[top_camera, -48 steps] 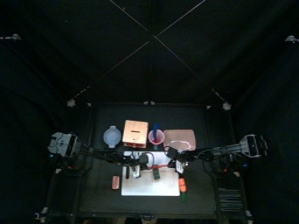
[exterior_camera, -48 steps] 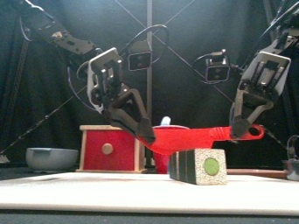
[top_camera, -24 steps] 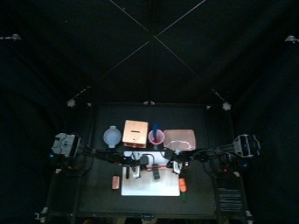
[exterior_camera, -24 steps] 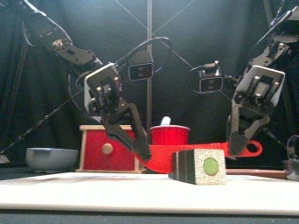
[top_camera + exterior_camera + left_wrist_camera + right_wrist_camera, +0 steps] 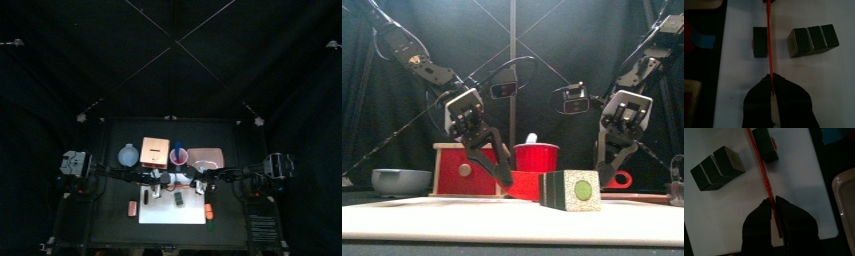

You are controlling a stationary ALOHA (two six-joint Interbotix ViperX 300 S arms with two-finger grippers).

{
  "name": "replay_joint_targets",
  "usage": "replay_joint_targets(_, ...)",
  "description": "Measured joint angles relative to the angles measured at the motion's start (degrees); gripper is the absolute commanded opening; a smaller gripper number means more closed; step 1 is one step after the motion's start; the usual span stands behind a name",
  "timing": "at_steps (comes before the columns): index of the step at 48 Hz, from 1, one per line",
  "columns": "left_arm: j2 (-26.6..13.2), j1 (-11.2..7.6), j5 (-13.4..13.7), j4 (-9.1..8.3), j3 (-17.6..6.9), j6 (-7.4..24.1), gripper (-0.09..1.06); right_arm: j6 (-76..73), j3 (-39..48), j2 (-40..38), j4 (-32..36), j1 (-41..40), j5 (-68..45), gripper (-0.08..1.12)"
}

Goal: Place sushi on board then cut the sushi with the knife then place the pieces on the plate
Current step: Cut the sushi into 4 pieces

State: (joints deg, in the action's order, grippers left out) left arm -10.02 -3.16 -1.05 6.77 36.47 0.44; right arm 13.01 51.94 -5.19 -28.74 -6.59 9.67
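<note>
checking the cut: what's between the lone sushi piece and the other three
The red knife runs along that gap, across the board; the left wrist view shows it.

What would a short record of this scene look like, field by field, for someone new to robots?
Tool: thin red toy knife, over the white cutting board
Held by: left gripper and right gripper, both shut on it
Sushi: one dark green block on one side of the blade, a row of three blocks on the other
Plate: flat pink tray behind the board
</note>
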Motion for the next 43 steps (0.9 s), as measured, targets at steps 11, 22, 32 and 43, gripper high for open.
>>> replay_joint_targets(11,0.35,0.35,1.49,-0.7,0.0,-0.18,0.34,0.0,-1.32,-0.7,0.18,-0.35,2.46,0.29)
replay_joint_targets(22,4.13,-0.09,4.66,-1.14,-0.53,-0.18,0.34,-0.09,-3.69,-4.75,0.26,-0.35,7.82,0.29)
replay_joint_targets(32,6.15,-1.67,5.89,-1.41,-0.7,-0.44,0.34,-0.09,-3.87,-7.03,0.0,1.23,9.32,0.29)
replay_joint_targets(43,6.24,-4.83,6.06,0.62,-1.41,-0.62,0.34,-0.26,-3.96,-7.29,-1.58,5.45,10.37,0.29)
